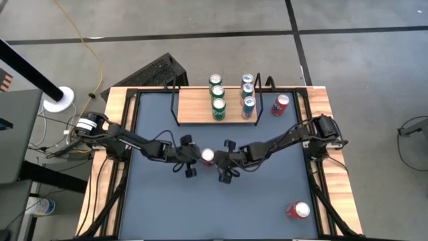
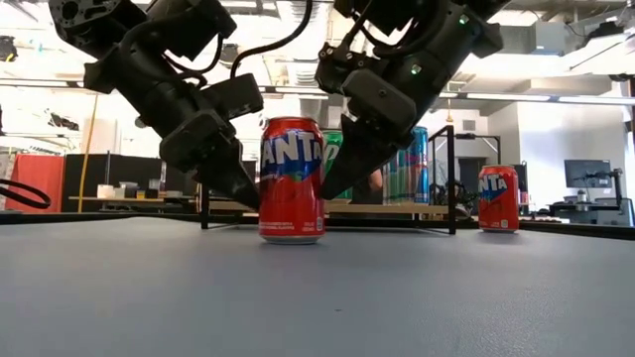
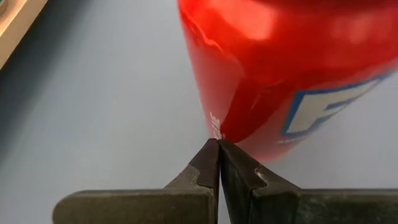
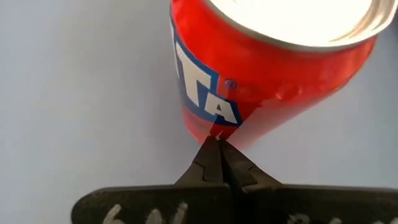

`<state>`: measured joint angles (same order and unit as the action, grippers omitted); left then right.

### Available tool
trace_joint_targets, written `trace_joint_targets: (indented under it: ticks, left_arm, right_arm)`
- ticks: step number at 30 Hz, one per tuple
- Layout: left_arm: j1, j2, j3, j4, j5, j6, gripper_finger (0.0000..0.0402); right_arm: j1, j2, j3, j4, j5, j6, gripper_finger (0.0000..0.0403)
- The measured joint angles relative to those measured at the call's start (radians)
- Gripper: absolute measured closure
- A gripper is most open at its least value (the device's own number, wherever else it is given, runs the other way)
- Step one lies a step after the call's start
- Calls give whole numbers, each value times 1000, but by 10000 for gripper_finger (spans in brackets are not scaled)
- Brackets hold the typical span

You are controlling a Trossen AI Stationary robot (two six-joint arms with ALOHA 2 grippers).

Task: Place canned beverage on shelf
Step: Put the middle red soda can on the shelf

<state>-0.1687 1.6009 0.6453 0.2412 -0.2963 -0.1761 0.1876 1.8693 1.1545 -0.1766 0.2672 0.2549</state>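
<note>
A red Fanta can stands upright on its base at the middle of the dark tabletop; it also shows in the low view. My left gripper is shut at the can's left side, and my right gripper is shut at its right side. Both slant down toward the can's lower wall. The shelf, a light-wood board with a black wire frame, lies at the far edge and carries three green cans and three blue-silver cans. My left gripper has its shut fingertips against the can's lower side wall, coming slanting down from the table's left. The can stands upright on the table. My right gripper has its shut fingertips against the can's lower side wall, slanting down from the table's right, opposite the left gripper.
A red can stands to the right of the shelf. Another red can stands near the table's front right corner. Wooden borders with black rails run along the table's sides.
</note>
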Motion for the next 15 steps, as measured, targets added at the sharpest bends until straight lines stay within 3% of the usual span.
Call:
trace_joint_targets:
  ticks: [15]
  left_arm:
    - [-46,-34,1,-137,-28,-46,401]
  right_arm:
    - [-24,0,0,-72,-43,5,403]
